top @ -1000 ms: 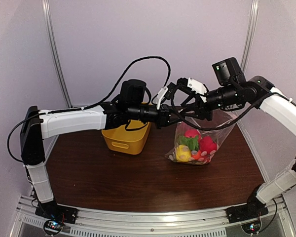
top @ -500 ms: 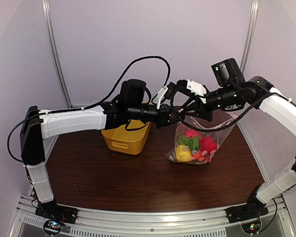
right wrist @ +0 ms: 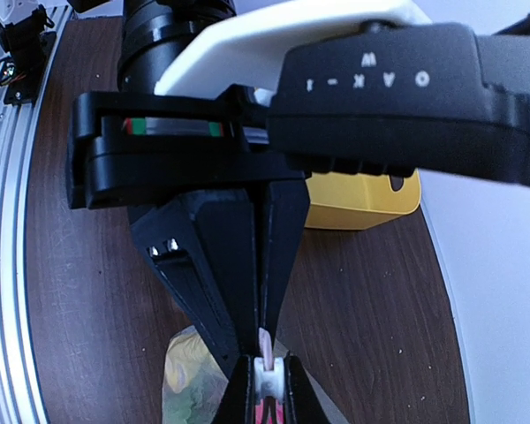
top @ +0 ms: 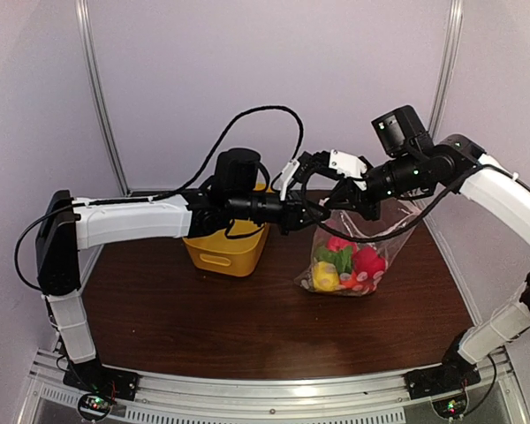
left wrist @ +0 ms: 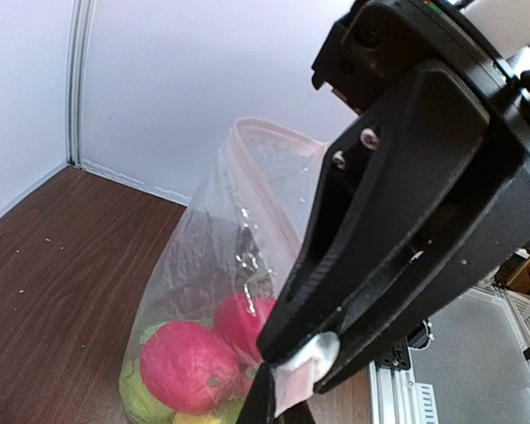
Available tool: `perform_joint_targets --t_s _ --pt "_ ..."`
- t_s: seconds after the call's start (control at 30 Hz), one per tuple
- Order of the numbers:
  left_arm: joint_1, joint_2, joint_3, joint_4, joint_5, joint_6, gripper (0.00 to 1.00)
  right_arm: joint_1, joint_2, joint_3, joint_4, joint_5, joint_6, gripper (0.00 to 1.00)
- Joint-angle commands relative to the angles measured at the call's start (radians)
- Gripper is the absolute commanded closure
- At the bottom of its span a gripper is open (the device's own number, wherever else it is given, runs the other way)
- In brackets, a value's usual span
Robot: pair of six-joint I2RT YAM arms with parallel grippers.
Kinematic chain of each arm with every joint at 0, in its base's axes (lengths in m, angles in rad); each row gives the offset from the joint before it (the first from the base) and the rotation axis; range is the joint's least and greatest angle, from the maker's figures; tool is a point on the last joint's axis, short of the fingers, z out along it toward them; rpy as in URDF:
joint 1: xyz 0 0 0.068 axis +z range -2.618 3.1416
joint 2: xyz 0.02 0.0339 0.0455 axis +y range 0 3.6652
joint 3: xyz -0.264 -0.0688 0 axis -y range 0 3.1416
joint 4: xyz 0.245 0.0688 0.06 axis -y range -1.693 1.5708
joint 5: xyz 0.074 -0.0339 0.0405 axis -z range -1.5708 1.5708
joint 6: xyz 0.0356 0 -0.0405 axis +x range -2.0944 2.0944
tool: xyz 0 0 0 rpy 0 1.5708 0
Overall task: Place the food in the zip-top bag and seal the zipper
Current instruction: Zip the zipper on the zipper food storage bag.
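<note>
Dark wood worktop (top: 203, 309); over it my left tool (left wrist: 291, 371) and right tool (right wrist: 267, 389) are both pinched shut on the zipper strip (left wrist: 274, 126). The bag (top: 390, 234) hangs from them, toy food (top: 349, 265) inside. If either pinch slips, I'd expect it to drop unsealed. I count one bag, one basket (top: 225, 252), two red pieces (top: 368, 260), one yellow piece (top: 328, 276).

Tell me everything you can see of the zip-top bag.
The zip-top bag is clear, crinkly plastic with a pale, pink-edged zipper strip along its mouth. It hangs upright, mouth up, its bottom down at the brown table. Red, yellow and green toy food fills its lower part. The left gripper and right gripper meet at the top edge, jaws shut on the strip.
</note>
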Motion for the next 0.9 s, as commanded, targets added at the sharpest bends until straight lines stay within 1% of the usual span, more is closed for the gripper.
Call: perform_joint_targets --t_s 0.0,0.13,0.33,0.57,0.87 --pt "0.014 -0.053 -0.056 0.105 -0.031 0.011 1.0 -0.014 0.015 0.035 -0.138 0.141 -0.054 1.0" --pt "0.021 -0.062 -0.087 0.135 -0.041 0.004 1.0 -0.053 0.026 0.033 -0.18 0.13 -0.06 1.0" --pt "0.025 -0.063 -0.106 0.148 -0.045 0.005 1.0 -0.086 0.011 0.043 -0.192 0.1 -0.053 1.0" --pt "0.034 -0.081 -0.135 0.159 -0.062 0.011 1.0 -0.13 0.017 0.128 -0.26 0.112 -0.07 1.0" --pt "0.058 -0.115 -0.176 0.162 -0.081 0.022 1.0 -0.19 -0.018 0.114 -0.316 0.136 -0.105 1.0"
